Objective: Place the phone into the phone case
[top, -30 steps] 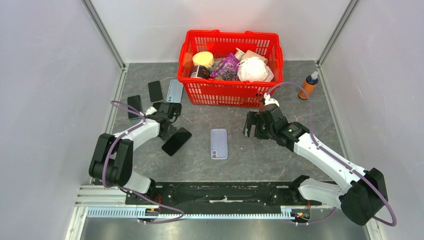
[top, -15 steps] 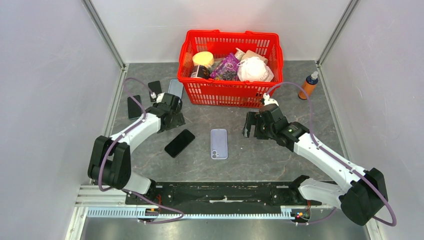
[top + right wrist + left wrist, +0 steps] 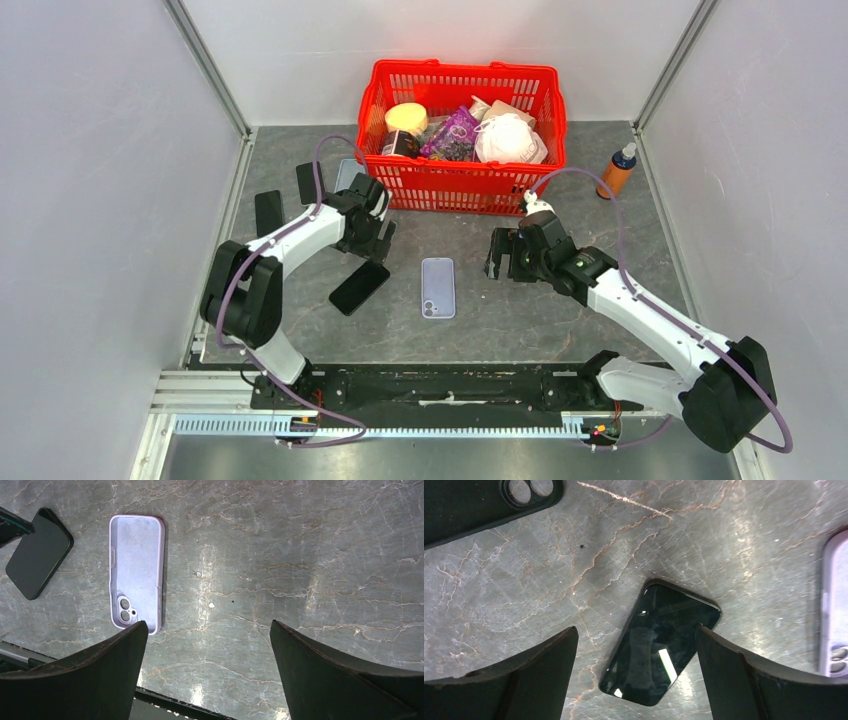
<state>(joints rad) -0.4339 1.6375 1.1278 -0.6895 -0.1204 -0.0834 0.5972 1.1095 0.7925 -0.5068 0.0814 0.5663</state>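
Observation:
The black phone lies screen up on the grey table, left of the middle. In the left wrist view the phone sits below and between my open fingers, untouched. The lilac phone case lies hollow side up just right of it, also seen in the right wrist view. My left gripper hovers open above the phone's far end. My right gripper hangs open and empty to the right of the case.
A red basket full of goods stands at the back. An orange bottle stands at the back right. Two black cases lie at the back left, one black case near my left gripper.
My left gripper has opened and let go of the black phone, which now lies flat. The left arm has swung back and right toward the basket. The right arm has not moved.

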